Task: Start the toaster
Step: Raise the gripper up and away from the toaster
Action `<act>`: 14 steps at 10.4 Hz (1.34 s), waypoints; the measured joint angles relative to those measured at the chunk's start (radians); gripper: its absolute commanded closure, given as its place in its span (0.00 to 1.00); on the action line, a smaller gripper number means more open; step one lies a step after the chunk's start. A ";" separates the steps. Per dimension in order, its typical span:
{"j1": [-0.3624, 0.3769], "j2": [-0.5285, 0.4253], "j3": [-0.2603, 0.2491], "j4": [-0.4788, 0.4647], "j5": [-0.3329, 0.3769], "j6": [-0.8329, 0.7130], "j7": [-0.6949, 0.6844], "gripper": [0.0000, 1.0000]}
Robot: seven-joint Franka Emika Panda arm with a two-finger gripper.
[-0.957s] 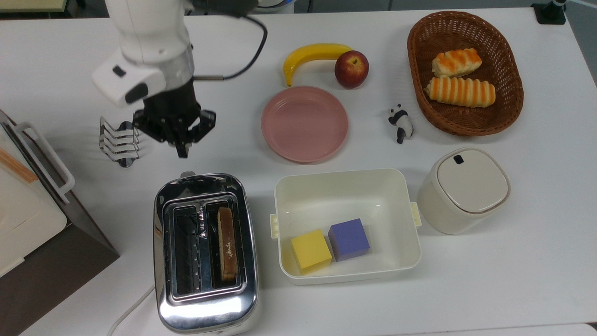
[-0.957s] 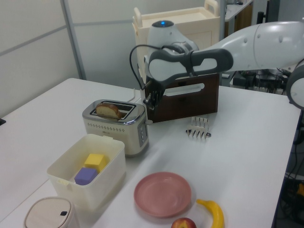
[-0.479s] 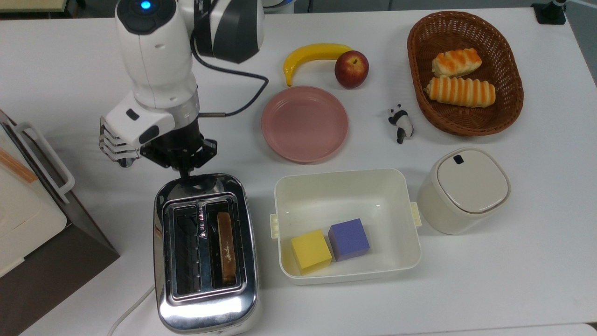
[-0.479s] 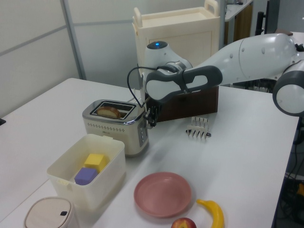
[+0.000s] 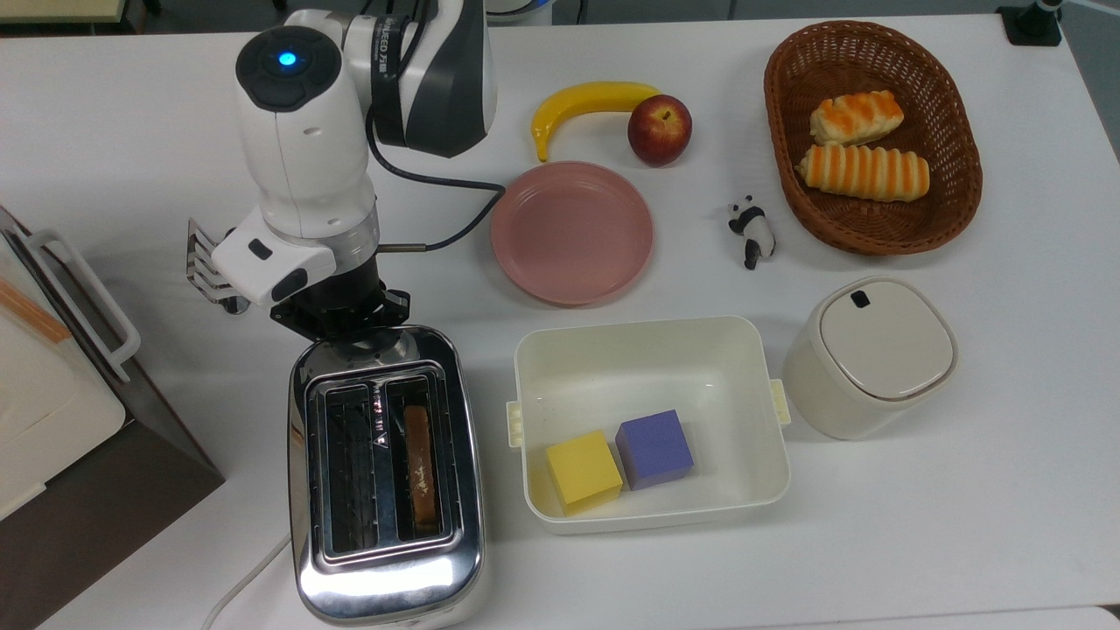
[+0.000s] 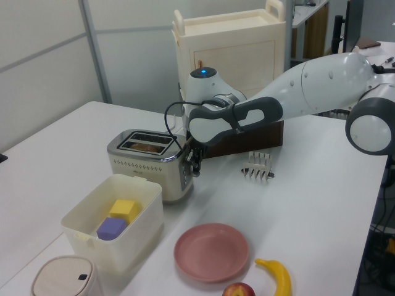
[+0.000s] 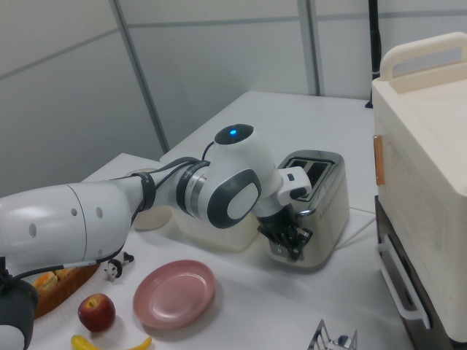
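Observation:
The chrome toaster (image 5: 385, 577) stands at the table's near edge in the top view, with a slice of bread (image 5: 418, 472) sunk low in the slot on the top view's right. My gripper (image 5: 346, 328) points down at the toaster's far end, pressed against the end face where the lever sits; the lever itself is hidden under it. In the left view the gripper (image 6: 195, 166) shows as one narrow dark tip, shut, low against the toaster (image 6: 148, 163). In the right view the gripper (image 7: 292, 240) is against the toaster's (image 7: 325, 211) end face.
A wire toast rack (image 5: 201, 262) sits just left of the arm in the top view. A pink plate (image 5: 571, 232) and a cream box (image 5: 652, 328) holding two cubes lie to the top view's right. A large white-and-brown appliance (image 5: 52, 394) stands on the top view's left. Lidded bin (image 5: 866, 354), basket (image 5: 875, 227).
My gripper came toward the toaster's far end and went down along it. The bread slice, which stood above the slot, has sunk into it.

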 measured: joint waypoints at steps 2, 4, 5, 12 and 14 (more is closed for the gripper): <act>0.000 0.000 0.000 0.000 0.000 0.000 0.000 1.00; 0.000 0.001 0.000 0.000 0.000 0.000 0.000 1.00; 0.000 0.001 0.000 0.000 0.000 0.000 0.000 1.00; 0.005 -0.073 0.002 0.052 0.000 -0.170 0.000 1.00; 0.008 -0.144 0.012 0.056 0.000 -0.265 0.000 1.00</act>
